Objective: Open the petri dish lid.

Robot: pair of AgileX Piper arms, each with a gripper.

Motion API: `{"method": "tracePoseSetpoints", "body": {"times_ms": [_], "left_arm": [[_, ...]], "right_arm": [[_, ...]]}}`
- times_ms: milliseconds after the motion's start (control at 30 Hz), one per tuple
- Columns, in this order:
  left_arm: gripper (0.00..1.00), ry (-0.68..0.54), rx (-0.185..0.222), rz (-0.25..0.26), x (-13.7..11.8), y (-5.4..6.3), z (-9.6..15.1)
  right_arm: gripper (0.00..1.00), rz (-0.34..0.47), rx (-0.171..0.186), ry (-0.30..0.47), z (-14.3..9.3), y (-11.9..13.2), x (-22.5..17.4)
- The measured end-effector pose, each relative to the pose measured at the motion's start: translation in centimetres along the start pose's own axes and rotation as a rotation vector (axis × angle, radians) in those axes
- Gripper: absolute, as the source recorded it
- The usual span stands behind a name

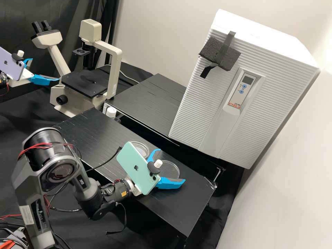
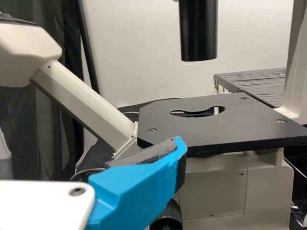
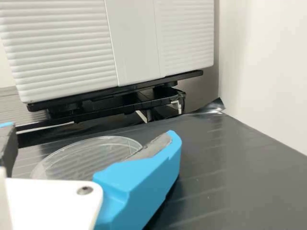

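right gripper (image 1: pixel 171 165): fingers spread, nothing held. the clear petri dish (image 1: pixel 170 170) sits flat on the black platform (image 1: pixel 193 197), toward its right end, between the fingers or just beyond them; contact cannot be confirmed. main risk noted: if the fingers close too low, they would likely pinch lid and base together and lift the lot. too high, and they could slip off the thin rim. should one finger meet the wall first, the dish may skate sideways, the surface looking smooth. a hard squeeze could crack it. whether the lid is seated cannot be told from here.

pose: the right arm comes in from the near left, its wrist low and nearly level, the fingers pointing to the far right over the platform. the green phone (image 1: pixel 133 169) rides on that wrist, close by a second dish (image 1: pixel 141 148), which a careless swing might clip.

farther out, the left gripper (image 1: pixel 45 69) hangs at the far left, fingers parted, holding nothing, near the microscope (image 1: pixel 114 65).
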Motion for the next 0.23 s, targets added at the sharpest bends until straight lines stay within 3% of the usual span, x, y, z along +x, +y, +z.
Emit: {"method": "tracePoseSetpoints", "body": {"times_ms": [133, 233], "left_arm": [[1.00, 0.000, 0.000, 0.000, 0.0, 0.0, 0.0], [1.00, 0.000, 0.000, 0.000, 0.0, 0.0, 0.0]], "right_arm": [[1.00, 0.042, 0.026, -0.004, -0.4, 0.3, -0.8], [1.00, 0.058, 0.087, 0.009, -0.7, 0.6, -1.3]]}}
